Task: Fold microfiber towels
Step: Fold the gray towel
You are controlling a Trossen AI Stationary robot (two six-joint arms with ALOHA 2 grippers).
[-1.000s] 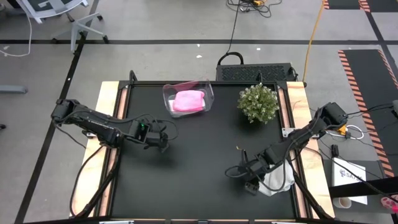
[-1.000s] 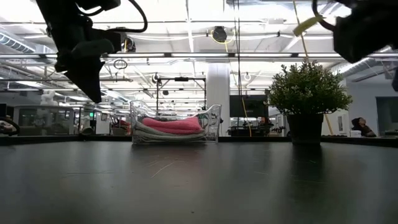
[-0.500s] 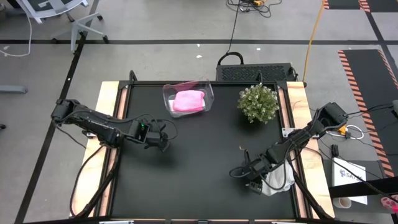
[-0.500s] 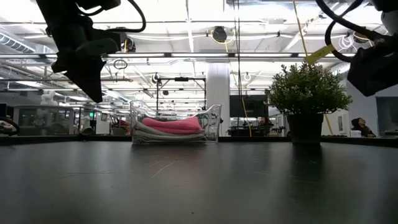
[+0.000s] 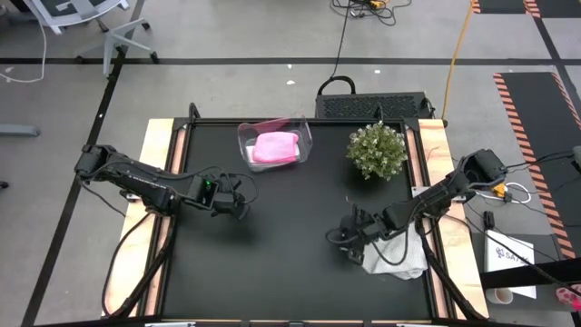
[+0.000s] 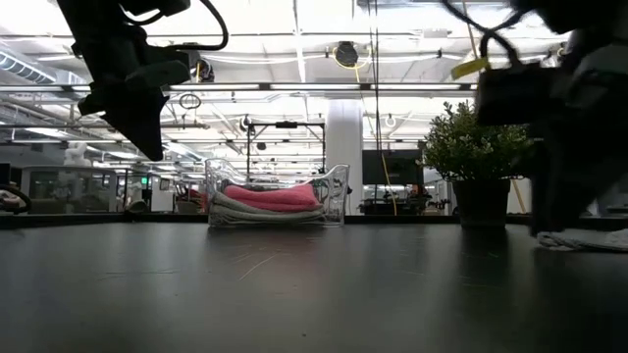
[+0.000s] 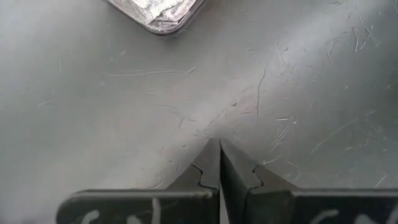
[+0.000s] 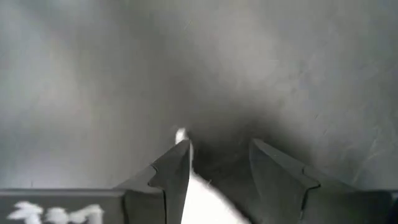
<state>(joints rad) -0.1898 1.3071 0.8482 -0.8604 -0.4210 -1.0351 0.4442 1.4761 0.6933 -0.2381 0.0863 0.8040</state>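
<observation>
Showing on the table: one pink towel [image 5: 275, 146] lying in one clear bin [image 5: 247, 136], with pale folded cloth under it, number unclear. One white towel [image 5: 399, 258] lying at the right edge. One potted plant [image 5: 377, 151] standing. Two arms reaching in.

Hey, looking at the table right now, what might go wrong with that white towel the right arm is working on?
The crumpled white microfiber towel lies at the black table's right edge, so a careless pull could drag it off. The right gripper has its fingers apart with only a sliver of cloth at one finger; closing may catch a single layer or miss. The small potted green plant stands near that arm and might get bumped.
</observation>
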